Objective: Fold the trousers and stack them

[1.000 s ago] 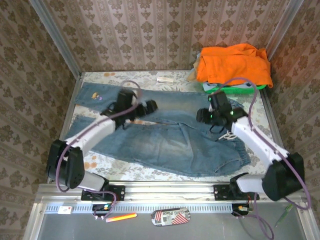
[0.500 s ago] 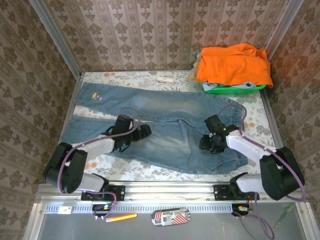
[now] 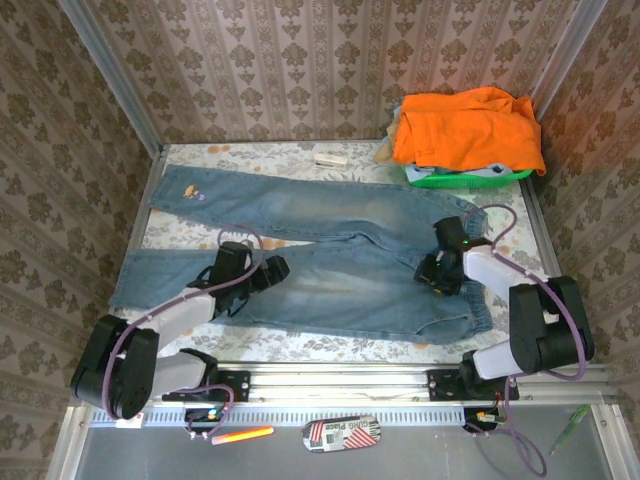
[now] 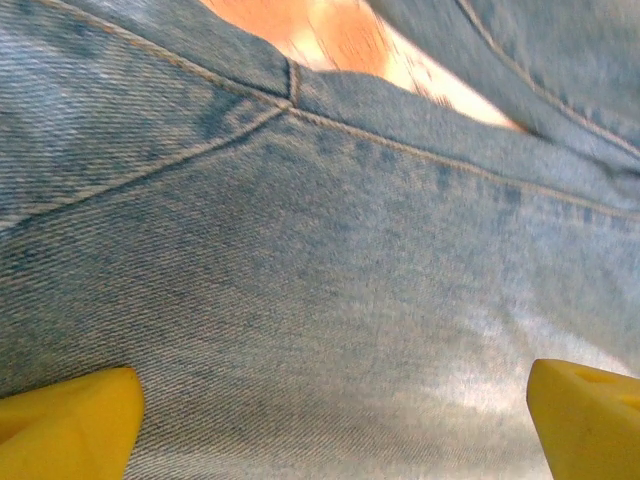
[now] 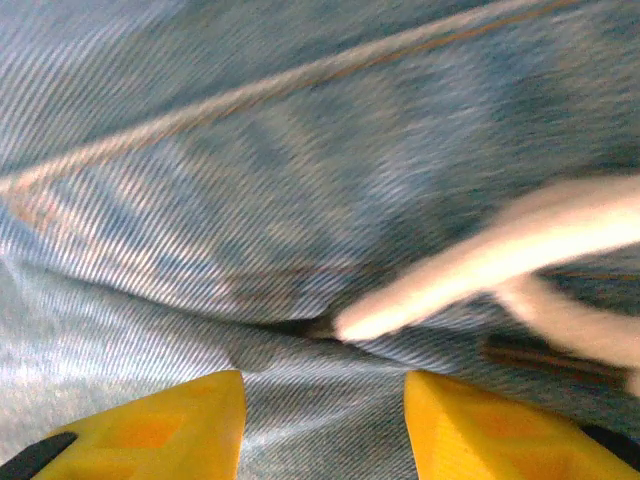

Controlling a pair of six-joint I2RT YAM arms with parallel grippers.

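Top external, trousers (image 3: 330,250): I see faded mid-blue jeans laid flat across the table (image 3: 300,155), waist toward 3 o'clock, both legs running toward 9 o'clock. The far leg ends near 10 o'clock and has a small yellowish mark by its hem. The thighs are worn paler.
Top external, left gripper (image 3: 268,268): it is low on the near leg, at about 8 o'clock from the table's middle.
Top external, right gripper (image 3: 432,272): it is down at the waistband, at about 4 o'clock.
Top external, orange garment (image 3: 465,125): it is heaped on a green basket (image 3: 460,178) at 1 o'clock, right beside the far edge of the jeans.
Left wrist, trousers (image 4: 330,300): denim weave is close under the camera, with a stitched seam crossing toward 12 o'clock and the bright table beyond the hem edge.
Left wrist, left gripper (image 4: 330,430): the yellow fingertips (image 4: 70,420) stand wide apart at 8 and 4 o'clock, with nothing between them but flat cloth.
Right wrist, trousers (image 5: 250,170): blue twill with a pale seam, a small rust mark at 9 o'clock and a white drawstring (image 5: 480,265) at 3 o'clock.
Right wrist, right gripper (image 5: 325,420): the yellow fingertips (image 5: 150,425) are partly apart over a denim fold. I cannot tell whether they pinch it.
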